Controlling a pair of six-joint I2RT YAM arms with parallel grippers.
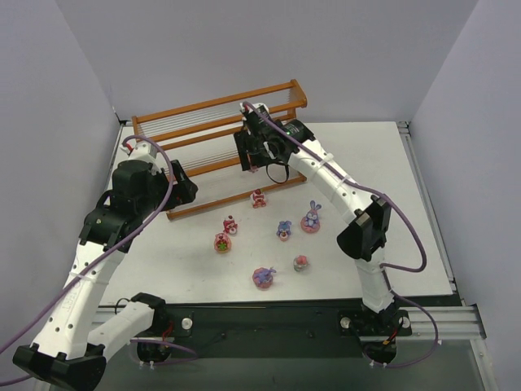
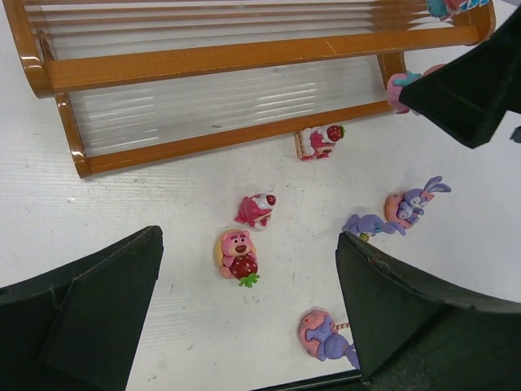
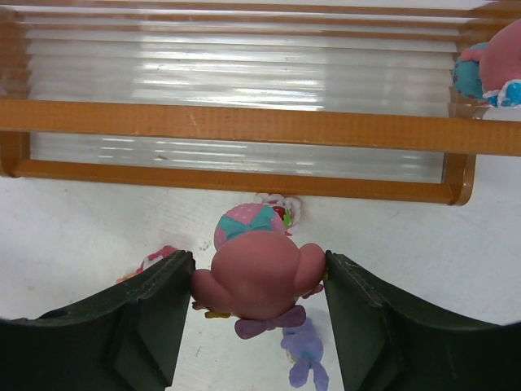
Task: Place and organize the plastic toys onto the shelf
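Right gripper (image 3: pixel 259 287) is clamping a pink toy (image 3: pixel 248 228) just short of the shelf (image 3: pixel 244 126). Best lifting it clear of the frame, then setting its base flat on a tier. Left gripper (image 1: pixel 183 189) is gaping wide.

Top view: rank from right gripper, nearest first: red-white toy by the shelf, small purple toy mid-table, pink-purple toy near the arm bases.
1. red-white toy, just in front of the right gripper.
2. small purple toy, mid-table.
3. pink-purple toy, near edge, toward the bases.
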